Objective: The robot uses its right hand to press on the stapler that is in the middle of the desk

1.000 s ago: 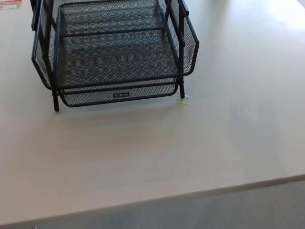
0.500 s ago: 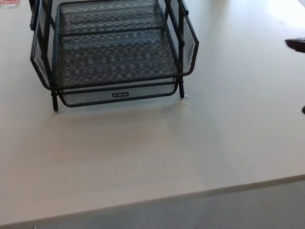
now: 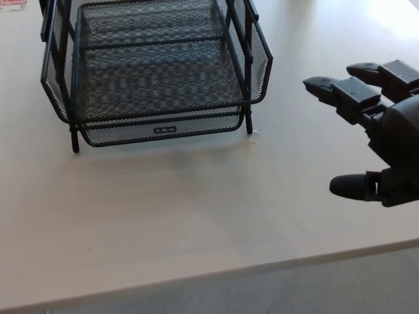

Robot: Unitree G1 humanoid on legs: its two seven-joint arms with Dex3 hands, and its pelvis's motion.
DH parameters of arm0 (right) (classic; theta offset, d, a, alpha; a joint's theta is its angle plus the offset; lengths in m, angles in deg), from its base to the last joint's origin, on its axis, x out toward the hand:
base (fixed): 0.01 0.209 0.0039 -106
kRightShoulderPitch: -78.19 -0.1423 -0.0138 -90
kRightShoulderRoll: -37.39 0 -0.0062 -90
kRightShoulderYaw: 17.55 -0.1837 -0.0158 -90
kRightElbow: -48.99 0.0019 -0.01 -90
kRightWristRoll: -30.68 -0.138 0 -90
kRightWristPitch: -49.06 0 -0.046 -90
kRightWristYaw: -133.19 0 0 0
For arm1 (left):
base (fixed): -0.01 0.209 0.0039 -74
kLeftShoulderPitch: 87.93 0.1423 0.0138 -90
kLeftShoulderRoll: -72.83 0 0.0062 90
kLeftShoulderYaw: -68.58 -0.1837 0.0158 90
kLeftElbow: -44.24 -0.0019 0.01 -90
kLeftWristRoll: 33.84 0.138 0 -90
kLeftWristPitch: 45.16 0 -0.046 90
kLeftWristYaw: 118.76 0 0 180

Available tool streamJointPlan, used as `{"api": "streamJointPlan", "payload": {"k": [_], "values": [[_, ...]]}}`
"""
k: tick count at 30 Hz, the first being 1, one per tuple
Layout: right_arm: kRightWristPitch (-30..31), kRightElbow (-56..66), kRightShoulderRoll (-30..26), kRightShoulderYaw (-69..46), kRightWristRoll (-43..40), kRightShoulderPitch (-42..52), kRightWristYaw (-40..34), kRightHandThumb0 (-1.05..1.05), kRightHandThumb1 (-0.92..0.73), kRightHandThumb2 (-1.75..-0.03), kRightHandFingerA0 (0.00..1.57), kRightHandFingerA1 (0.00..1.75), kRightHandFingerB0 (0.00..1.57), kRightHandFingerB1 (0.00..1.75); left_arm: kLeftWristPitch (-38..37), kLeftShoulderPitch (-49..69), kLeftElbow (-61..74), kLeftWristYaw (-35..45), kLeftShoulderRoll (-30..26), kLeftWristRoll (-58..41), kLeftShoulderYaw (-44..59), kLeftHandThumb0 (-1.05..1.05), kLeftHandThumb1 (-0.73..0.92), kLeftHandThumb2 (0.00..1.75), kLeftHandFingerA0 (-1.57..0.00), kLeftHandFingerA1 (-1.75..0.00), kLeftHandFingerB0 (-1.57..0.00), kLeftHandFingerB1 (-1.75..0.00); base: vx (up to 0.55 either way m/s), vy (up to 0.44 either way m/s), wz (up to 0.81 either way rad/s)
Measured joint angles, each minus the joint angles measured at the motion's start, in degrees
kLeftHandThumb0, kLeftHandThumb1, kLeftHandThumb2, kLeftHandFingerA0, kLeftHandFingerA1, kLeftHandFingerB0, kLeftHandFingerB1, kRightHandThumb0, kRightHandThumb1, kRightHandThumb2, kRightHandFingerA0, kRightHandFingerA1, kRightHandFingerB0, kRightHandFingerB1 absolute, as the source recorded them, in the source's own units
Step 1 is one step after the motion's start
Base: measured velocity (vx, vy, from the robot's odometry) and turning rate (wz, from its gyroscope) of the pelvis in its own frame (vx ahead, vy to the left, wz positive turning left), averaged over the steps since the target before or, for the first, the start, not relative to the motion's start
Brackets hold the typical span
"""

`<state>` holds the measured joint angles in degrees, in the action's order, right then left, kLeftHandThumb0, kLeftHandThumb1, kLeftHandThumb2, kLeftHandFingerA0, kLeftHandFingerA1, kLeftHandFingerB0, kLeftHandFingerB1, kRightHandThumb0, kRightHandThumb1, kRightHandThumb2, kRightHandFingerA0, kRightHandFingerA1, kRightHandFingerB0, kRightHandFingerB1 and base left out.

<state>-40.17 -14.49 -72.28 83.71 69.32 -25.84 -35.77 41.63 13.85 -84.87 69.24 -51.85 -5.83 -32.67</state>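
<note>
While the pale surface [image 3: 196, 216] lies bare along its near edge, the right robot hand [image 3: 383, 140] hangs above its right side, released, thumb and two fingers [image 3: 340, 91] spread apart and grasping nothing. Farther back on the left stands a black wire mesh tray [image 3: 157, 72], well apart from that hand. No stapler shows anywhere.

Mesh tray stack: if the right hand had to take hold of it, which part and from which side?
Probably the near right upright post of the mesh tray stack, approached from the tray's right. It faces the open right hand, nothing lies between them on the desk, and a thin bar suits thumb-and-finger closure better than the wide mesh walls.
</note>
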Motion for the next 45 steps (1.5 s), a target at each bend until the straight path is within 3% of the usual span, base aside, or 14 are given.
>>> {"api": "streamJointPlan", "payload": {"k": [10,11,16,17,21,22,25,26,27,29,33,34,37,45], "values": [[-0.02,2.04,5.28,4.39,5.93,-6.46,1.54,-0.87,-0.51,-0.94,0.01,0.20,0.02,0.27,0.01,0.39,0.34,0.01,0.00,0.13,-0.20,-0.81,0.57,0.98,-0.02,-0.28,0.00,-0.19,0.00,0.000,0.00],[-0.04,2.03,6.04,4.94,6.36,-7.62,1.70,-0.85,-0.62,-0.59,0.00,0.36,0.07,0.33,0.00,0.22,0.39,0.01,0.00,0.13,-0.21,-0.79,0.57,0.98,-0.02,-0.31,0.00,-0.21,0.00,0.000,0.00],[-0.32,-0.55,10.11,8.04,8.80,-12.73,1.86,-0.83,-0.62,-0.59,0.02,0.40,0.12,0.32,-0.01,-0.06,0.79,-0.01,0.00,0.22,-0.32,-0.80,0.57,0.98,-0.02,-0.30,0.00,-0.20,0.00,0.000,0.00],[-0.57,-1.70,10.89,8.65,9.37,-13.33,1.52,-0.83,-0.48,-0.91,0.02,0.41,0.10,0.40,-0.01,-0.31,0.77,0.00,0.00,0.25,-0.43,-0.80,0.57,0.98,-0.02,-0.31,0.00,-0.20,0.00,0.000,0.00],[-1.64,-6.75,14.43,10.85,11.44,-15.40,-0.71,-0.81,-0.47,-0.89,0.02,0.39,0.11,0.39,-0.01,-1.25,0.88,0.10,0.00,0.35,-0.62,-0.78,0.57,0.98,-0.01,-0.30,0.00,-0.20,0.00,0.000,0.00],[-2.00,-7.76,15.20,10.99,12.02,-15.82,-1.47,-0.78,-0.58,-0.58,0.02,0.41,0.10,0.31,-0.01,-2.02,0.95,0.21,0.00,0.45,-0.77,-0.78,0.56,0.96,-0.02,-0.31,0.00,-0.20,0.00,0.000,0.00],[-2.31,-9.97,17.21,12.01,13.33,-17.41,-2.59,-0.78,-0.45,-0.87,0.02,0.40,0.10,0.39,0.00,-3.07,1.11,0.58,0.03,0.56,-1.04,-0.79,0.56,0.97,-0.02,-0.30,0.00,-0.21,0.00,0.000,0.00],[-2.39,-10.55,17.82,12.32,13.74,-17.79,-2.92,-0.78,-0.56,-0.57,0.06,0.46,0.13,0.33,0.01,-3.45,0.91,0.66,0.03,0.70,-1.17,-0.83,0.57,0.97,-0.01,-0.31,-0.06,-0.21,0.00,0.000,0.00],[-2.50,-11.38,18.49,12.79,14.15,-18.18,-3.50,-0.39,-0.22,-0.89,0.03,0.54,0.00,0.50,0.01,-3.59,0.86,0.67,0.03,0.77,-1.22,-0.80,0.56,0.98,-0.03,-0.33,0.00,-0.23,0.00,0.000,0.00],[-2.69,-12.85,19.83,13.47,15.03,-18.49,-4.47,-0.78,-0.44,-0.85,0.04,0.47,0.08,0.41,0.01,-4.03,0.96,0.69,0.04,0.90,-1.32,-0.81,0.56,0.97,-0.01,-0.31,-0.06,-0.21,0.00,0.000,0.00],[-2.81,-15.76,23.01,15.54,16.28,-18.76,-6.41,-0.76,-0.53,-0.57,0.05,0.46,0.12,0.34,0.08,-4.36,1.06,0.68,0.02,1.11,-1.35,-0.81,0.57,0.97,-0.02,-0.30,-0.09,-0.19,0.00,0.000,0.00],[-2.87,-16.63,23.76,16.01,16.66,-18.77,-6.97,-0.39,-0.22,-0.88,0.03,0.54,0.00,0.50,0.08,-4.41,0.99,0.68,0.02,1.12,-1.37,-0.79,0.56,0.99,-0.02,-0.32,-0.03,-0.22,0.00,0.000,0.00],[-3.39,-20.17,25.39,17.32,17.38,-19.02,-9.08,-0.72,-0.50,-0.57,0.08,0.47,0.16,0.34,0.08,-4.55,0.93,0.68,0.02,1.13,-1.40,-0.79,0.56,0.98,-0.01,-0.31,-0.05,-0.21,0.00,0.000,0.00],[-4.89,-28.32,26.69,17.88,18.53,-20.76,-14.98,-0.68,-0.45,-0.55,0.15,0.50,0.24,0.33,0.79,-5.69,0.72,1.70,0.07,1.32,-1.83,-0.77,0.57,0.99,-0.01,-0.30,-0.01,-0.22,0.00,0.000,0.00]]}}
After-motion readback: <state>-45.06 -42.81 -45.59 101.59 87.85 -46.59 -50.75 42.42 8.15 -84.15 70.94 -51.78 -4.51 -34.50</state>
